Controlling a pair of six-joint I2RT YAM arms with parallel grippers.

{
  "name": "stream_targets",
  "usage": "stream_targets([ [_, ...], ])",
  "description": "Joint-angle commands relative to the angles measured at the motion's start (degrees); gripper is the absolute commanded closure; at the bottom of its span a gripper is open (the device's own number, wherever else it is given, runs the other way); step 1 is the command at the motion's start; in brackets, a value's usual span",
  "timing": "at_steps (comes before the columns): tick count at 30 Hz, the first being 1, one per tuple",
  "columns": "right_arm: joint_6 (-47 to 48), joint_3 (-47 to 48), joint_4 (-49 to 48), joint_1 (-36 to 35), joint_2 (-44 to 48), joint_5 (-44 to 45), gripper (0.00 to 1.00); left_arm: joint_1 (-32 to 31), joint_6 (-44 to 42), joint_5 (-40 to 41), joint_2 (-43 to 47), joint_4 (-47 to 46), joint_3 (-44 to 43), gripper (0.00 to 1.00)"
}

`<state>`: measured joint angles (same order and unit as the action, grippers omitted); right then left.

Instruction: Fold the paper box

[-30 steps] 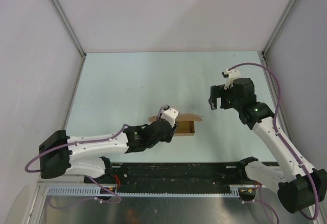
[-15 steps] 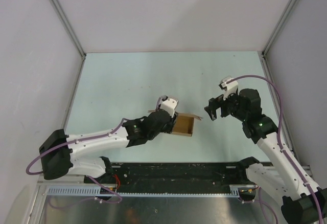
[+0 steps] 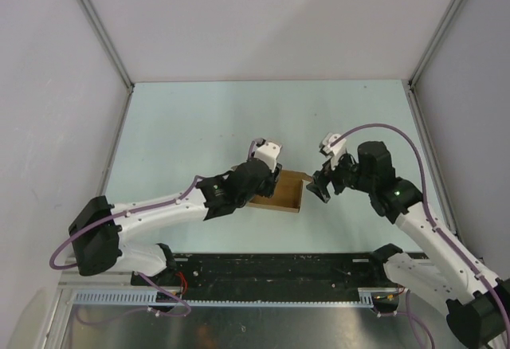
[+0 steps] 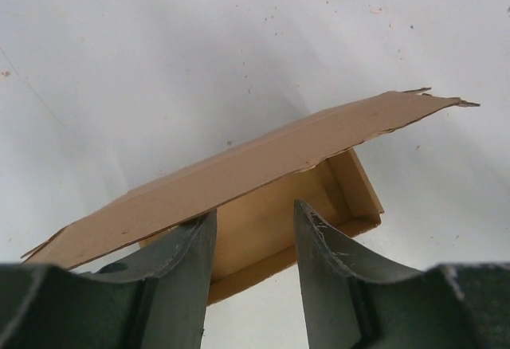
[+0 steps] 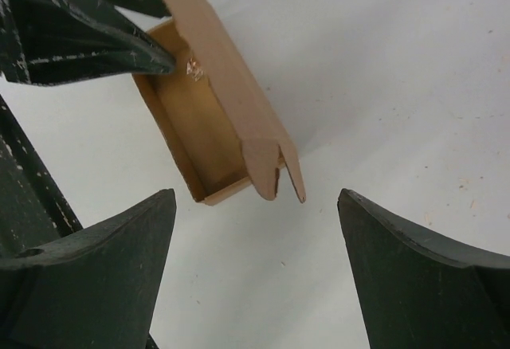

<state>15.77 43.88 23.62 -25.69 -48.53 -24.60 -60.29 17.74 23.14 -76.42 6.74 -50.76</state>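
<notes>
L tool (image 4: 253, 241) grasping paper box (image 3: 284, 195) wall; R tool (image 5: 255, 261) released, straddling flap edge.

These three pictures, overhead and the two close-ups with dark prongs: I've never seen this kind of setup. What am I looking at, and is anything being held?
The overhead view shows two white robot arms bolted at the near edge of a pale table. Each close-up comes from a camera on one wrist; the dark prongs are that arm's own two fingers.

The one object is a small brown paper box, open-topped, with a long lid flap sticking up.

The left gripper reaches into the box, its fingers slightly apart, both on the box's side of the flap's lower edge; they do not pinch it. The right gripper is wide open just off the box's end, near the flap's folded tab, holding nothing.
</notes>
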Motion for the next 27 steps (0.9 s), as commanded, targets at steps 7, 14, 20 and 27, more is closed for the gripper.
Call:
stream_targets([
  [7,-2.5,-3.9,-10.3,-3.4,-6.9,13.7,0.14,1.2,-1.4,-1.7,-0.7,-0.1,-3.5,0.51],
  [14,-4.1,-5.0,-15.1,-3.7,-11.1,13.7,0.20,1.7,-1.7,-1.9,0.0,-0.2,-3.0,0.51],
  [20,-5.1,-6.0,-17.1,-3.7,-12.6,15.2,0.30,1.9,-1.8,-2.0,0.3,0.1,-2.8,0.50],
  [27,-6.2,-7.1,-19.2,-4.0,-14.1,13.8,0.37,2.1,-1.7,-2.2,0.6,0.0,-2.5,0.50],
])
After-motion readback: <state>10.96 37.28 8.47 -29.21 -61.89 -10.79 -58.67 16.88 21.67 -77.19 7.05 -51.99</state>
